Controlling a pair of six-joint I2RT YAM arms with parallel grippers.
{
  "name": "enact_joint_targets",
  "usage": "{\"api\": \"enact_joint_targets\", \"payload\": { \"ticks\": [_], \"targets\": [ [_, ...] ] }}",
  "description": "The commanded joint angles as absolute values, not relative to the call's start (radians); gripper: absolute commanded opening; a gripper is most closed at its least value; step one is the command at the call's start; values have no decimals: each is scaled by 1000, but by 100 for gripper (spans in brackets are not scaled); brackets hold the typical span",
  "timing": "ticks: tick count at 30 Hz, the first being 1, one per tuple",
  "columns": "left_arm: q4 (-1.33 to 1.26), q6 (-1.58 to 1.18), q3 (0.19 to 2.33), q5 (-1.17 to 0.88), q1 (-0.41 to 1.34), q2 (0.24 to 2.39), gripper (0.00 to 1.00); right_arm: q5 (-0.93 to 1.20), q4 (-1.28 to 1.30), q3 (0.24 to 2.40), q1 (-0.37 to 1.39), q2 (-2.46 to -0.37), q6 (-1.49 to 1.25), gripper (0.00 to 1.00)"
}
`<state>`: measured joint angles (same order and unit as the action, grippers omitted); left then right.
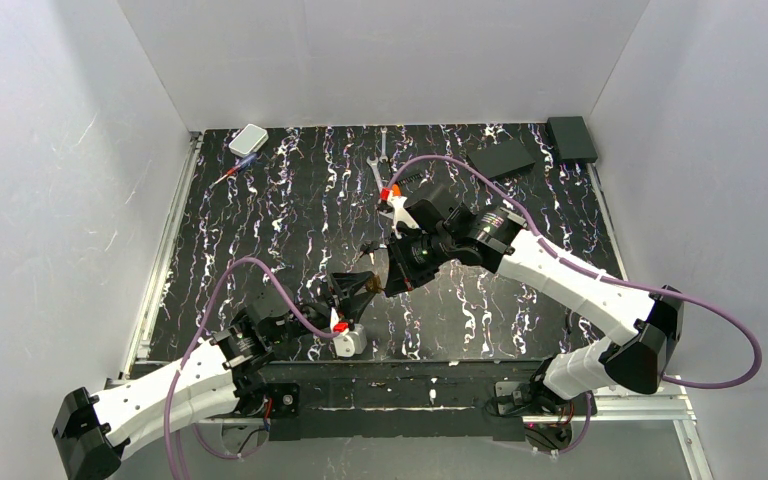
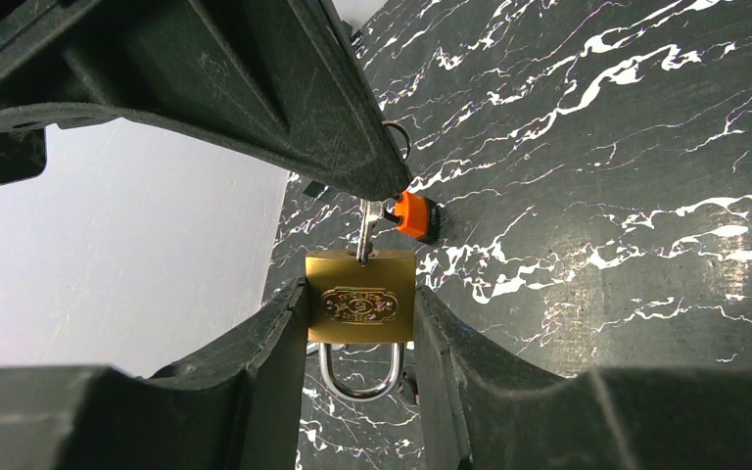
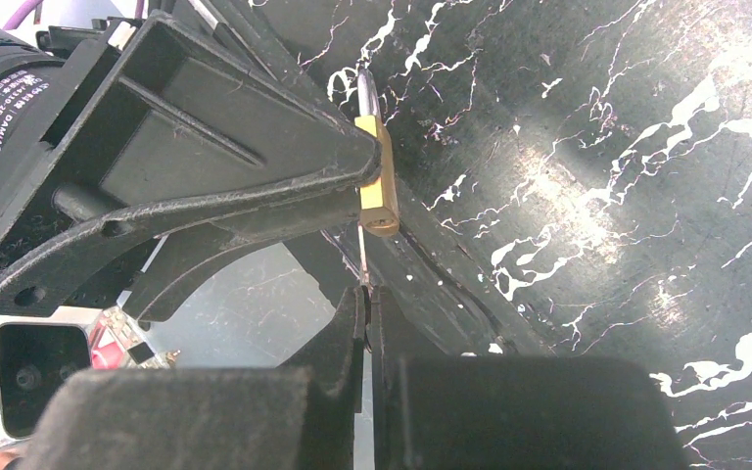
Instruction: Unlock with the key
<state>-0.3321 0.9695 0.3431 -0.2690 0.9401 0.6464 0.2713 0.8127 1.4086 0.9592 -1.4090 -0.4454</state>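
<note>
The left gripper [image 2: 357, 318] clamps a brass padlock [image 2: 360, 305] by its sides, above the table [image 1: 520, 300] near the middle of its front edge. The right gripper [image 3: 365, 299] is pinched tight on the key [image 2: 365, 233]. The blade meets the padlock's keyhole end, and the head is hidden between the fingers. From above, both items are barely discernible.

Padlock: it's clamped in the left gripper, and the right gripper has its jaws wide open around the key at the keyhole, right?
Not quite. The right gripper is not wide open: its jaws are shut on the key, as the right wrist view shows. The rest holds: the left gripper clamps the padlock, with the key at its keyhole.
</note>
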Motion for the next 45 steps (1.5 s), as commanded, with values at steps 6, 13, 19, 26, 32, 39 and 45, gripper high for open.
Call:
{"api": "enact_joint_targets", "payload": {
  "ticks": [6,13,19,26,32,39,45],
  "targets": [
    [-365,981,393,-263,945,628,0,250,827,1423,962,-1372,-439,1],
    [-365,980,393,-262,945,625,0,265,835,1426,962,-1368,-442,1],
    [-365,980,393,-267,945,623,0,266,818,1410,962,-1367,-447,1],
    [-363,979,393,-277,946,620,0,269,790,1412,962,-1379,-456,1],
    [-363,979,392,-278,950,620,0,261,789,1429,962,-1398,-452,1],
    [-364,977,388,-296,952,610,0,241,802,1442,962,-1413,-435,1],
    [-362,982,384,-308,953,603,0,218,802,1448,962,-1416,-414,1]
  ]
}}
